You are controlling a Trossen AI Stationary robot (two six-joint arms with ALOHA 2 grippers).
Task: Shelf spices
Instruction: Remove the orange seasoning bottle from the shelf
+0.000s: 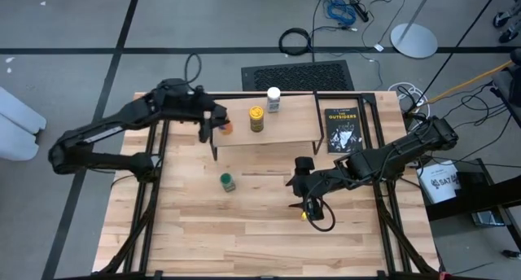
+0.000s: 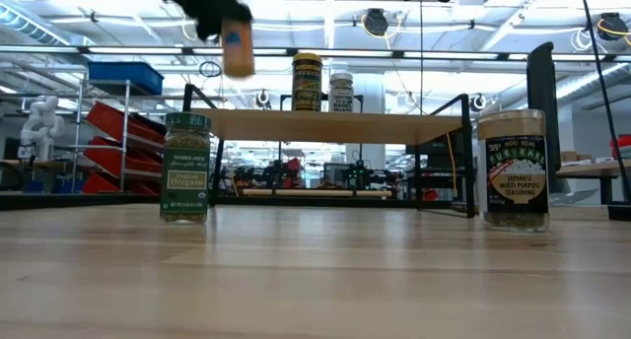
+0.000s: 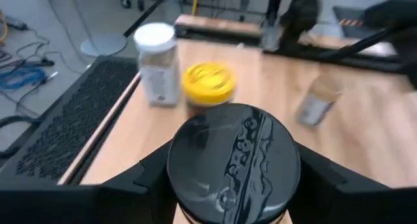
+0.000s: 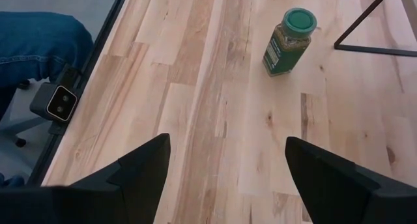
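You are mid-pick-up — the left claw [image 1: 213, 123] holds the dark-lidded jar [image 3: 233, 160] above the shelf [image 1: 285, 135], at its left end, so carry it down to the table beside the green-lidded jar and release — the right claw [image 1: 305, 197] waits wide.
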